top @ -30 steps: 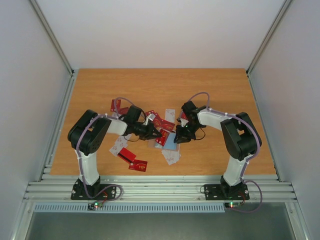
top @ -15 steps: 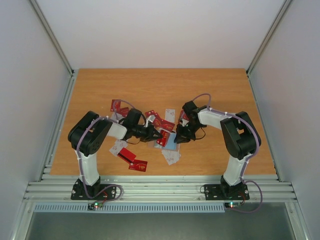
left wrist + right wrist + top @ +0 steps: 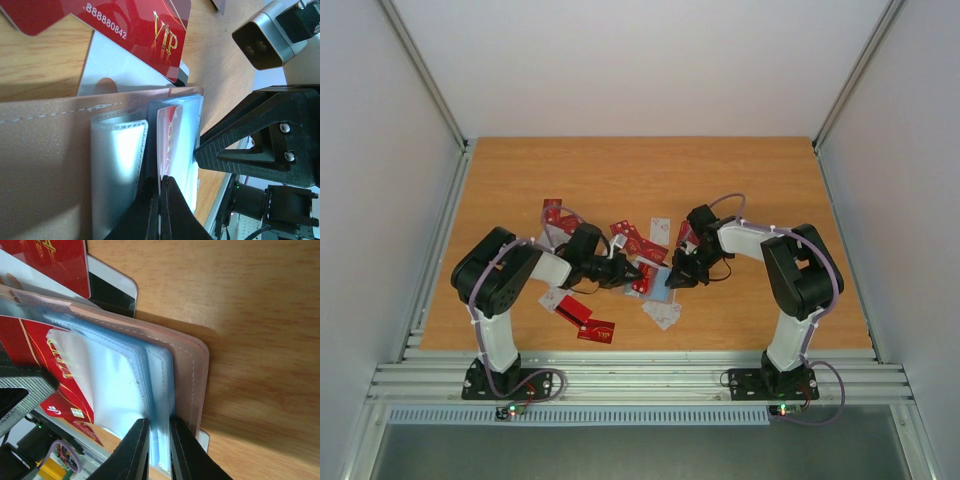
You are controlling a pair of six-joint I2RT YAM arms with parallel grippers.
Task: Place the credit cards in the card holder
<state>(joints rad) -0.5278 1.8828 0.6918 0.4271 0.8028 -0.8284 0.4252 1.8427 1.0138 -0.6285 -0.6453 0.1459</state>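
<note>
One card holder (image 3: 661, 287) lies open near the middle of the table (image 3: 770, 180), tan cover down and blue-grey pockets up, with two claws on it. The left claw (image 3: 160, 184) reaches in from nine o'clock. Its jaws are pressed together on the edge of one red card (image 3: 169, 140), which stands partly inside a pocket. The right claw (image 3: 159, 440) comes from three o'clock, nearly closed, its two fingers pinching a few of the holder's pocket leaves.

The other credit cards (image 3: 597, 329) lie loose around the holder. Two red ones sit side by side at seven o'clock, and a few overlapping white ones lie just beside the holder at six. More red and white ones are scattered from ten round to one o'clock, overlapping too much for me to count. Up close, one red VIP card (image 3: 145, 30) rests on one white card (image 3: 117, 70) right at the holder's edge.
</note>
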